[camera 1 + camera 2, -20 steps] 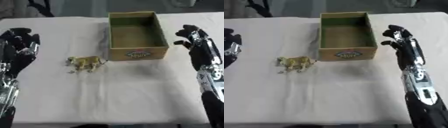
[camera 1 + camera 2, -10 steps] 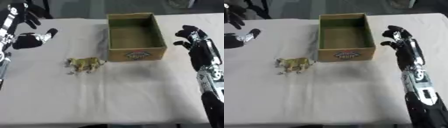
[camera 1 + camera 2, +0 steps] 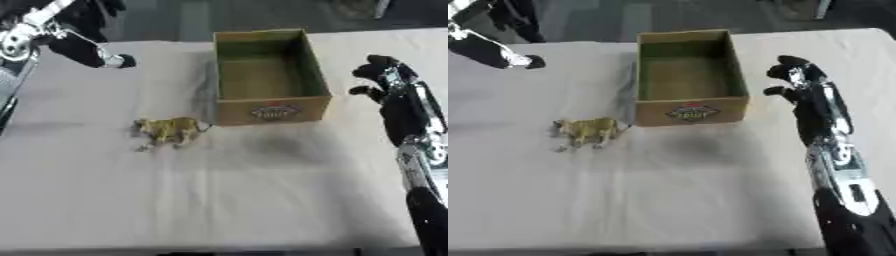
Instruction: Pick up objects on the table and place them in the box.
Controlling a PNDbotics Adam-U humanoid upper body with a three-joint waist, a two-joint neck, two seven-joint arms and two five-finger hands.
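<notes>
Left hand (image 3: pixel 83 47), black with silver joints, raised at ten o'clock, fingers unreadable. Right hand (image 3: pixel 385 80), three o'clock beside open brown cardboard box (image 3: pixel 269 75), fingers relaxed, empty. Small yellow-brown toy animal figurine (image 3: pixel 169 131), eight o'clock of box on white tablecloth (image 3: pixel 219 200): likely light, rigid; best pinched across torso.

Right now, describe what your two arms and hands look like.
Both arms are mostly black with silver metal sections. The right robot hand is black and fingered, on a black forearm with shiny silver plates lower down. The left robot hand is black too, with a round silver joint behind it.
</notes>
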